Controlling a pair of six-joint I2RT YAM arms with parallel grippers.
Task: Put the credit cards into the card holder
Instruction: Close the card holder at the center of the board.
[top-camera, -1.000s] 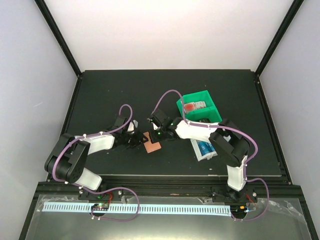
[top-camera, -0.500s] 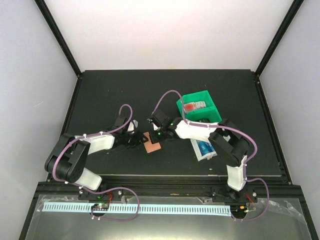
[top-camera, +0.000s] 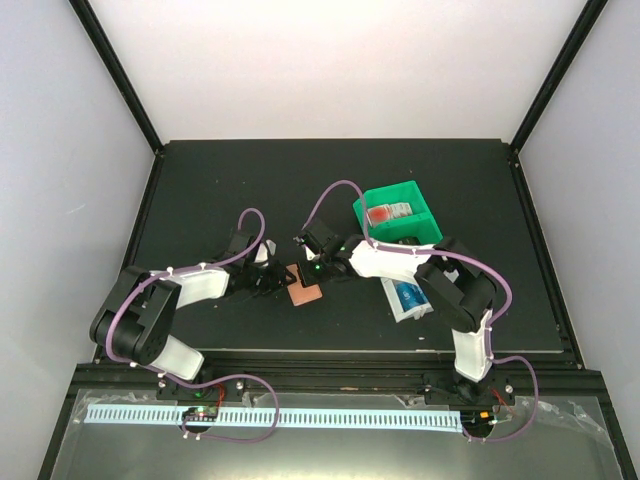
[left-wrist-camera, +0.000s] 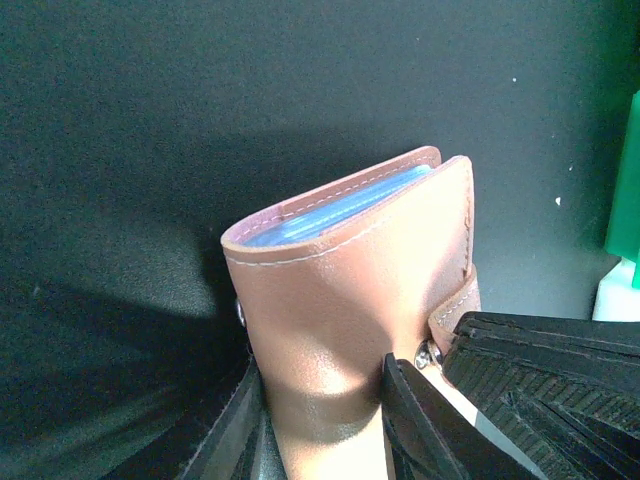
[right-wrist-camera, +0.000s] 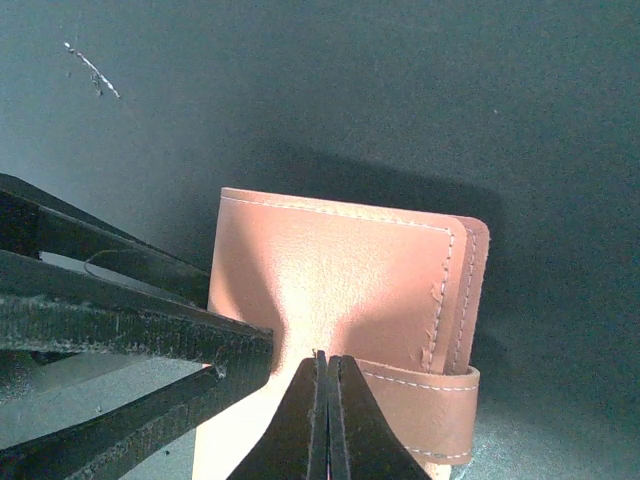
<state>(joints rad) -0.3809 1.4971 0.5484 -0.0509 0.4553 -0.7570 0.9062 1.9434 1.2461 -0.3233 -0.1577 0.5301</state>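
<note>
Centrally, smooth stitched salmon card holder (left-wrist-camera: 340, 300), perhaps blue credit cards (left-wrist-camera: 330, 207) inside

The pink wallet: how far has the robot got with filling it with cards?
Done, it seems: the card holder is folded shut, with blue credit cards showing between its covers. In hand: the left jaws clamp its sides while the shut right jaws press on its cover beside the snap tab. Left: maybe fastening that tab; blue items in the white packet might be more cards.
</note>
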